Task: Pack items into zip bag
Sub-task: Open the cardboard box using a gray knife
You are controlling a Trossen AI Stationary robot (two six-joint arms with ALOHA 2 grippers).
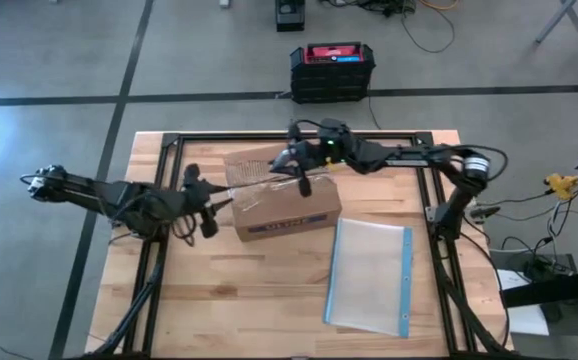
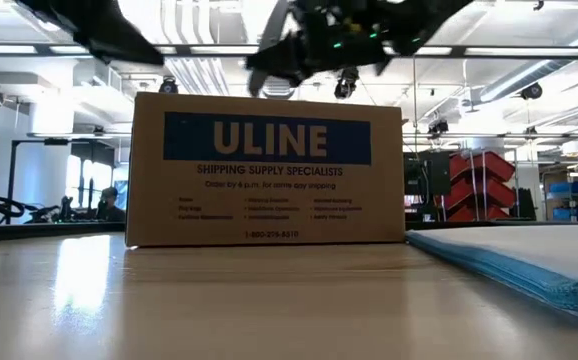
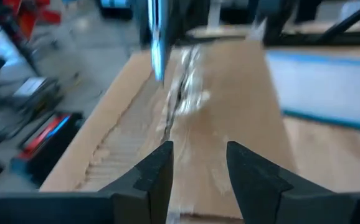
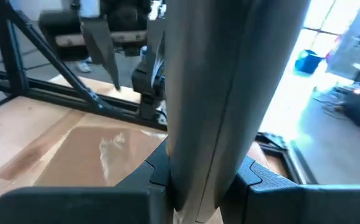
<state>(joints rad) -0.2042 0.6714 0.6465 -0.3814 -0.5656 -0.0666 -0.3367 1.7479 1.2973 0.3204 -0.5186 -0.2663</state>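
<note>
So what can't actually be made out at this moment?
- Items: none shows for certain in any view. In the low view the cardboard box blocks whatever lies behind it.
- Right gripper fingertips: in the right wrist view, covered by the grey object it grips.
- What that object is: left wrist view is blurred.
- Left gripper: cut off by the low view's top edge.
</note>
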